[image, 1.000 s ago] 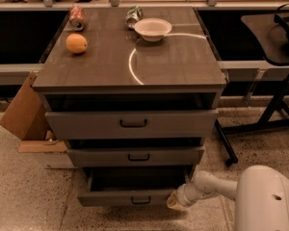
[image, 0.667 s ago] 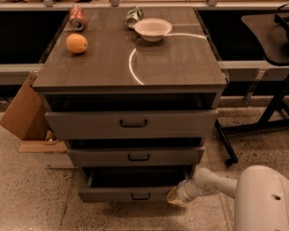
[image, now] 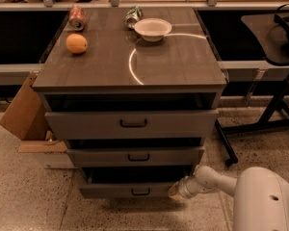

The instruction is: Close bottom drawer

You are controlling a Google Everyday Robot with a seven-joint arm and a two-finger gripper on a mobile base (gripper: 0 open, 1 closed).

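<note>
pincer (image: 175, 192): at right end of bottom drawer (image: 125, 190) front | orange (image: 76, 43): on cabinet top (image: 178, 64), left of bowl (image: 153, 29)

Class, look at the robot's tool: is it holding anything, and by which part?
Nothing is visibly held. The tool sits at the right end of the bottom drawer, away from its handle.

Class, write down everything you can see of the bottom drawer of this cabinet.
The bottom drawer is the lowest of three in the cabinet. It has a slim grey-brown front that looks like wood and a small black bar handle at its centre. It stands partly pulled out and level, with its dark interior showing beneath the middle drawer. It sits just above the speckled floor. The gripper is at the right end of its front panel and seems to be pressing against it.
</note>
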